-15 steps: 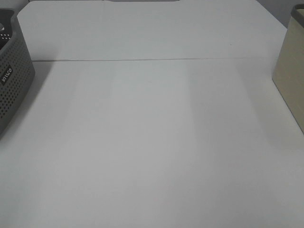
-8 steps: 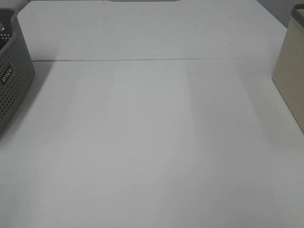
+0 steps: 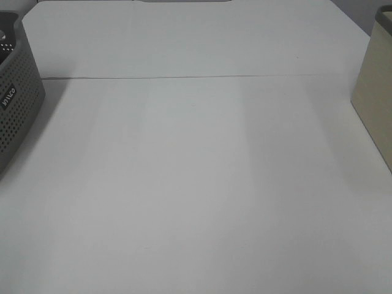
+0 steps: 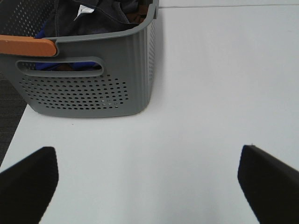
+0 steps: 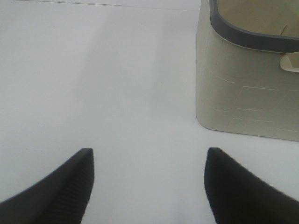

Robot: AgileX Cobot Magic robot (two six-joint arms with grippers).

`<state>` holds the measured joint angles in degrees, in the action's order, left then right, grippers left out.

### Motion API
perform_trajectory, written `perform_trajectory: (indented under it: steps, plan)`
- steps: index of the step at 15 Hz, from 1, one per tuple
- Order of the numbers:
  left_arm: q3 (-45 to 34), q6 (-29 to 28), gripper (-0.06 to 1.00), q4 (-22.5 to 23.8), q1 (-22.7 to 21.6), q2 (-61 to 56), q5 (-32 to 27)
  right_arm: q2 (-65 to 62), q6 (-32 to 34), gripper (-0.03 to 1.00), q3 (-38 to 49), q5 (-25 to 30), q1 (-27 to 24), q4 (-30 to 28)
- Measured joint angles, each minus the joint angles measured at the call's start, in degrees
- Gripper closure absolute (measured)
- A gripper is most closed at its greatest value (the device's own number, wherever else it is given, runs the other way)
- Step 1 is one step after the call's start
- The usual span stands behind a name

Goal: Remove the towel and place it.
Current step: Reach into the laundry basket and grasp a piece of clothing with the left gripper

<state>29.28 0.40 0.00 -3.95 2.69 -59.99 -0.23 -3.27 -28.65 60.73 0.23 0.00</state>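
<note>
Above the white table (image 3: 196, 184), the left fingers (image 4: 32, 182) and right fingers (image 5: 60, 191) hang spread and empty.
The left pair gapes widest, facing the grey basket (image 4: 93, 93), where the dark towel (image 4: 105, 18) lies bunched inside with other cloth; the right pair stands apart near the beige bin (image 5: 243, 93) at the table's opposite side.

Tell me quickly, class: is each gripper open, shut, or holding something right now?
Left gripper: open, holding nothing.
Right gripper: open, holding nothing.
</note>
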Motion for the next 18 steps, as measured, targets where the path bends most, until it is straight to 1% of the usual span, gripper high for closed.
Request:
perform_trajectory:
  steps: [4,5,6,8,9,10,11,12,14,15,16,17,18]
  plan:
    - [0.0,0.0,-0.05,0.0,0.0,0.0,0.0,0.0,0.0,0.31,0.0,0.0,0.0,0.0]
    - [0.1,0.7,-0.05,0.0,0.0,0.3,0.0,0.0,0.0,0.31,0.0,0.0,0.0,0.0]
    - [1.3,3.9,-0.05,0.0,0.0,1.3,-0.2,0.0,0.0,0.31,0.0,0.0,0.0,0.0]
    - [7.1,15.0,-0.05,0.9,0.0,6.8,-0.2,0.0,0.0,0.31,0.0,0.0,0.0,0.0]
    - [10.9,20.1,-0.05,3.0,0.0,11.7,-0.2,0.0,0.0,0.31,0.0,0.0,0.0,0.0]
    - [14.3,23.7,-0.05,5.2,0.0,17.0,-0.2,0.0,0.0,0.31,0.0,0.0,0.0,0.0]
    - [18.2,26.9,-0.05,7.4,0.0,22.7,-0.3,0.0,0.0,0.31,0.0,0.0,0.0,0.0]
    - [20.0,28.4,-0.05,8.4,0.0,26.0,-0.5,0.0,0.0,0.31,0.0,0.0,0.0,0.0]
    - [26.9,36.0,-0.05,10.5,0.0,38.3,-2.0,0.0,0.0,0.31,0.0,0.0,0.0,0.0]
    - [30.5,39.2,-0.05,10.8,0.0,44.1,-2.1,0.0,0.0,0.31,0.0,0.0,0.0,0.0]
    - [39.2,42.6,-0.05,11.5,-0.1,55.7,-1.9,0.0,0.0,0.31,0.0,0.0,0.0,0.0]
    - [42.9,43.1,-0.05,11.7,-0.3,61.7,-0.9,0.0,0.0,0.31,0.0,0.0,0.0,0.0]
    - [44.4,43.2,-0.05,11.9,-0.6,63.9,-0.3,0.0,0.0,0.31,0.0,0.0,0.0,0.0]
